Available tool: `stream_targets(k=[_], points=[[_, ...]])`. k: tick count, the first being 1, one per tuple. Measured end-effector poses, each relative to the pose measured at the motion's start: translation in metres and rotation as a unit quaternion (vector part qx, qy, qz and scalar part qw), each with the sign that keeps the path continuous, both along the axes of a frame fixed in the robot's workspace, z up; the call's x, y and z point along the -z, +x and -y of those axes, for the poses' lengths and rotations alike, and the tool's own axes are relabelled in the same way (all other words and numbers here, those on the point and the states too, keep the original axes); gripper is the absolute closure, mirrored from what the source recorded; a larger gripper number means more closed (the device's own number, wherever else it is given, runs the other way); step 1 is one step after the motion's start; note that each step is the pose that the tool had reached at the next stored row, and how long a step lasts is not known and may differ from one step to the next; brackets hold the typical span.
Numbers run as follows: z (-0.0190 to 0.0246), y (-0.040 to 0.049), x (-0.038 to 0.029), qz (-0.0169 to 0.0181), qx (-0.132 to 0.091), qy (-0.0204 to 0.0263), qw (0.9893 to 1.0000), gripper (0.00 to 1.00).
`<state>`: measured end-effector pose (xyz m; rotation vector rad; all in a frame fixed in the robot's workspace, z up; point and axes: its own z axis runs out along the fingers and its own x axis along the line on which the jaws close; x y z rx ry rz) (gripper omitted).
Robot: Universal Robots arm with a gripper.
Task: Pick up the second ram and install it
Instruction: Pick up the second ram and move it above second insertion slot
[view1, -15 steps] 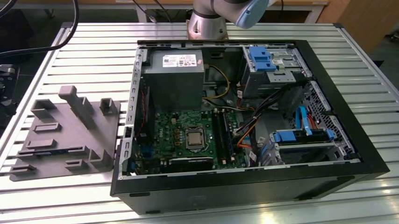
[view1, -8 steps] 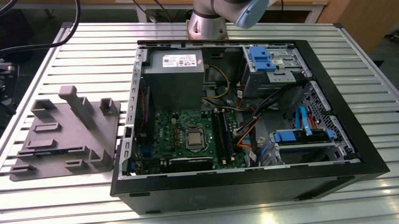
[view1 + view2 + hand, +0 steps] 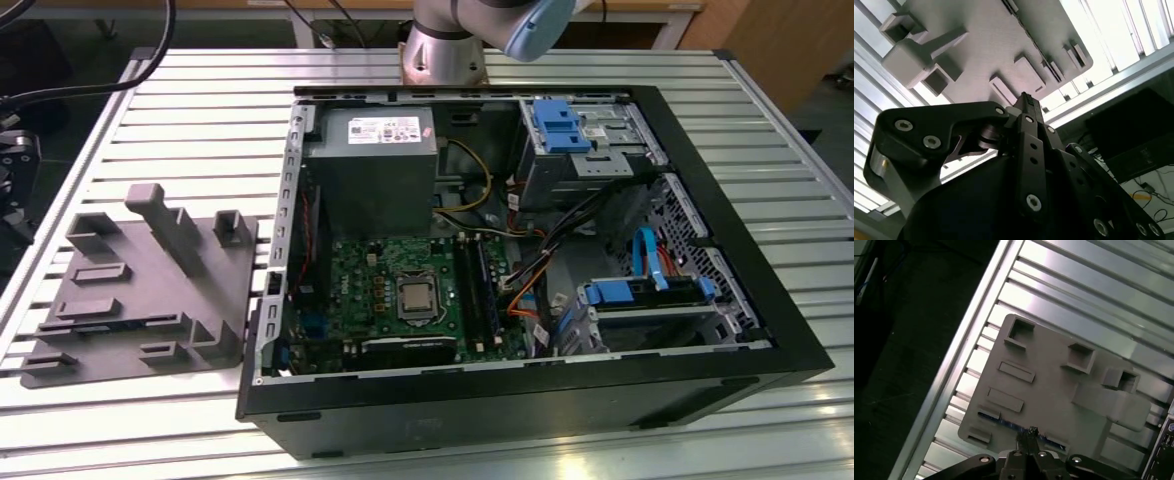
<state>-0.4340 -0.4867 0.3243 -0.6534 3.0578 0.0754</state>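
First wrist view: gripper [image 3: 1030,432] hangs above the grey tray [image 3: 1054,385], jaws pressed together, nothing held. Second ram [image 3: 1006,424] stands on edge in a slot near the tray's border, under the gripper. Pick step, I judge. A grasp needs the jaws parted and squared to the stick.

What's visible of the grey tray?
The grey tray is a matte, plastic-looking plate with raised blocks, one tall slanted post and shallow rectangular pockets. It lies flat on the slatted metal table, close beside the computer case, on the exterior view's left of it. In the first wrist view what looks like the second ram, a thin dark strip, sits in an edge slot, the tool above it.
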Motion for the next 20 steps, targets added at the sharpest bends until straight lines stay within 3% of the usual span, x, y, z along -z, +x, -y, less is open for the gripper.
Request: stream_targets(k=[4, 11, 15, 20], points=[[0.0, 0.0, 0.0, 0.0, -0.023, 0.0, 0.9997, 0.89], [0.0, 0.0, 0.0, 0.0, -0.067, 0.0, 0.9978, 0.89], [0.0, 0.0, 0.0001, 0.0, -0.092, 0.0, 0.9958, 0.89], [0.0, 0.0, 0.0002, 0.0, -0.125, 0.0, 0.9921, 0.89]])
